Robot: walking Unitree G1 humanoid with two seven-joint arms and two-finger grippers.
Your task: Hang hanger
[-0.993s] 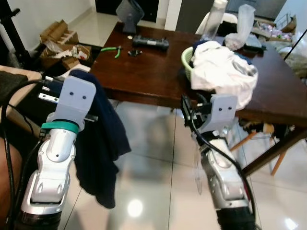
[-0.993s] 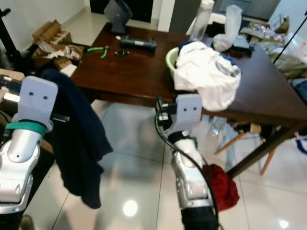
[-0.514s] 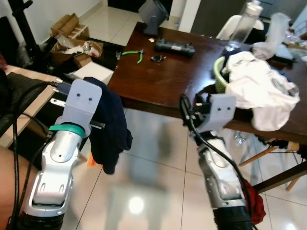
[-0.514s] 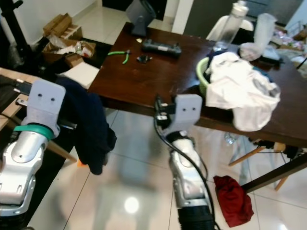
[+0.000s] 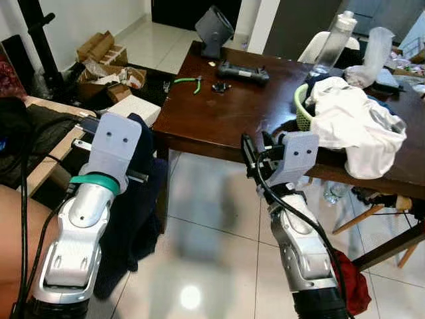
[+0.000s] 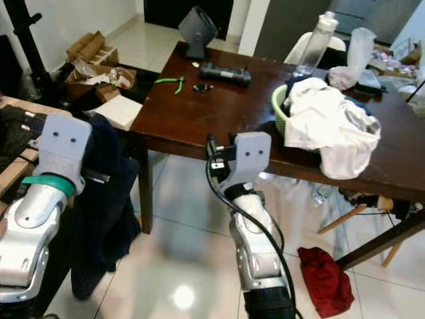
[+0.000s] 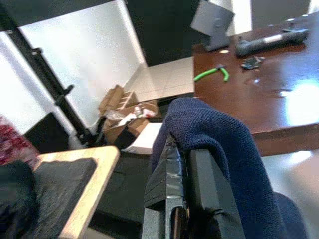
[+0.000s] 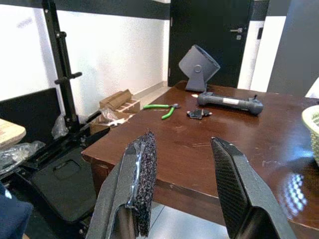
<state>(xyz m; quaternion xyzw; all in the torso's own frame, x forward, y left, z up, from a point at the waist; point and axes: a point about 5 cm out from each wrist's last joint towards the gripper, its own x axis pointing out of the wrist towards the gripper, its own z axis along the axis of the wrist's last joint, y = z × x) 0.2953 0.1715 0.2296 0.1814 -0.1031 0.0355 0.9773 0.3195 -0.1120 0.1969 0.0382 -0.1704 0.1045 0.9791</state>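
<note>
left gripper: fingers pressed together under a draped dark navy knitted garment, beside the table corner | right gripper: fingers spread, holding nothing, facing the dark brown wooden table | hanger: cannot tell

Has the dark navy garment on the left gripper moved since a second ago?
Yes. The dark navy garment has swung left, away from the brown wooden table, toward the black stand.

A dark wooden table stands on glossy pale floor tiles beside white walls.
</note>
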